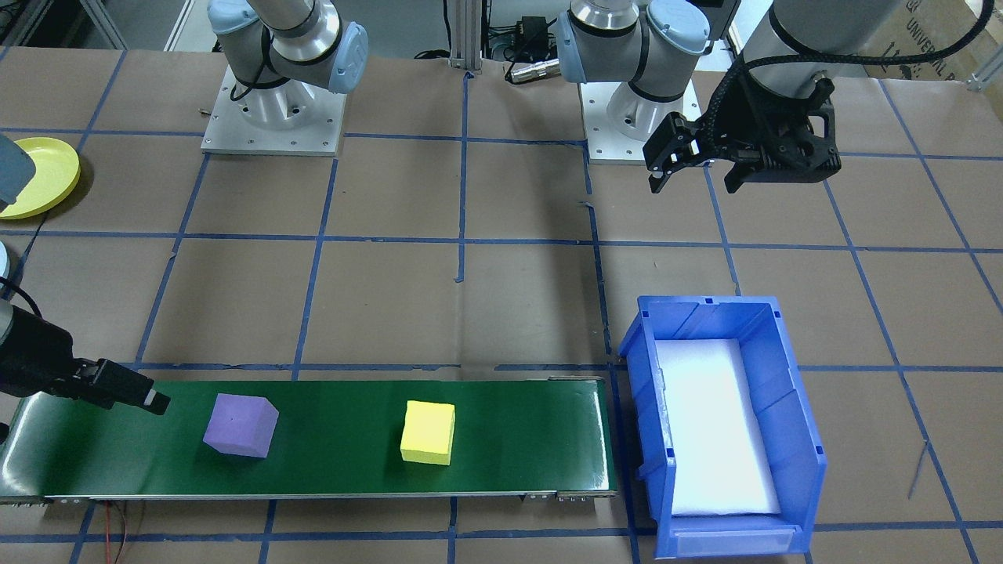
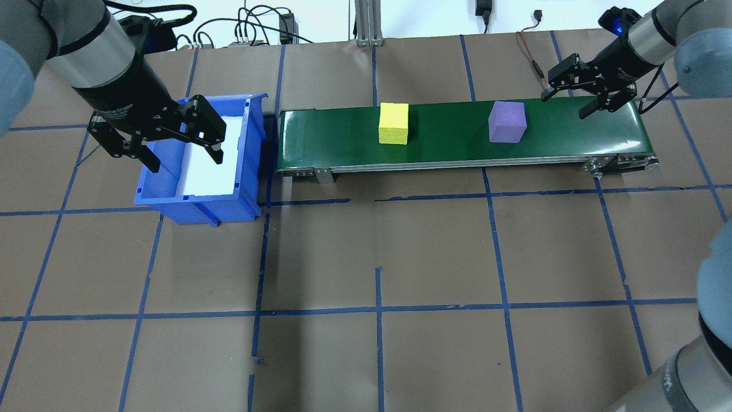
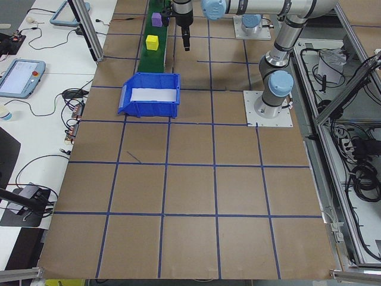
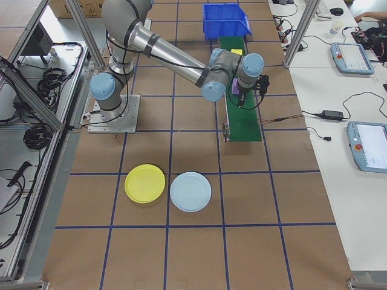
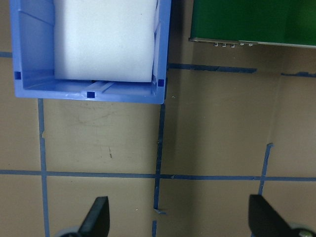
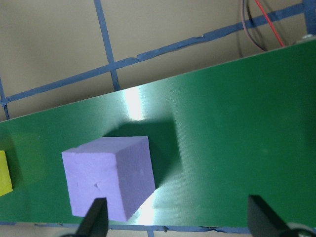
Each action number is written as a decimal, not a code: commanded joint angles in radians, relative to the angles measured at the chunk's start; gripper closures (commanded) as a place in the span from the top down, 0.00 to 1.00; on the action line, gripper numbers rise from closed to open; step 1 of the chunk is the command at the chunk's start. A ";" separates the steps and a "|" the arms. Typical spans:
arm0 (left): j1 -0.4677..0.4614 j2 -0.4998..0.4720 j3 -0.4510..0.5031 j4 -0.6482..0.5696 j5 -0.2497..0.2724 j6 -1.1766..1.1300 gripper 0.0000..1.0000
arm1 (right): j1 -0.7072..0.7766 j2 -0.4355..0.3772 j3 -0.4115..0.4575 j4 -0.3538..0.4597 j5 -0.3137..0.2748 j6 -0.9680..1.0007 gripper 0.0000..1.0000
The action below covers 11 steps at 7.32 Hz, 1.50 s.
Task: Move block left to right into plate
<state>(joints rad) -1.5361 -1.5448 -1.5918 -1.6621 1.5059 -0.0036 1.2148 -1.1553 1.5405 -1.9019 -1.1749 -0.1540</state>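
Note:
A purple block [image 2: 506, 122] [image 1: 240, 425] and a yellow block [image 2: 393, 123] [image 1: 428, 432] rest on the green conveyor belt [image 2: 446, 140]. My right gripper [image 2: 566, 104] hovers open over the belt's right end, just beyond the purple block and holding nothing. In the right wrist view the purple block [image 6: 108, 177] lies ahead near the left finger. A yellow plate [image 4: 144, 183] [image 1: 43, 176] and a light blue plate [image 4: 190, 191] lie on the table far from the belt. Over the table beside the blue bin [image 2: 251, 166], my left gripper [image 2: 157, 140] [image 1: 693, 182] hangs open and empty.
The blue bin [image 1: 791, 392], lined with white foam, stands off the belt's left end. The arm bases [image 1: 274, 117] are bolted near the table's back edge. Brown paper with blue tape lines covers the table [image 2: 377, 257].

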 commanded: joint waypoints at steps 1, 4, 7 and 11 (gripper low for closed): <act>-0.067 0.000 -0.040 0.120 0.007 -0.010 1.00 | 0.008 0.002 0.003 -0.023 -0.009 0.002 1.00; -0.070 0.006 -0.057 0.168 0.008 -0.103 1.00 | 0.060 0.006 0.004 -0.061 -0.127 0.069 1.00; -0.062 0.008 -0.057 0.168 0.008 -0.204 1.00 | 0.065 0.025 0.004 -0.104 -0.141 0.086 1.00; -0.036 0.009 -0.054 0.173 0.007 0.120 1.00 | 0.065 0.069 0.004 -0.154 -0.218 0.074 1.00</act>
<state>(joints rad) -1.5853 -1.5356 -1.6466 -1.4924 1.5131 -0.0480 1.2793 -1.0933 1.5437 -2.0466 -1.3794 -0.0766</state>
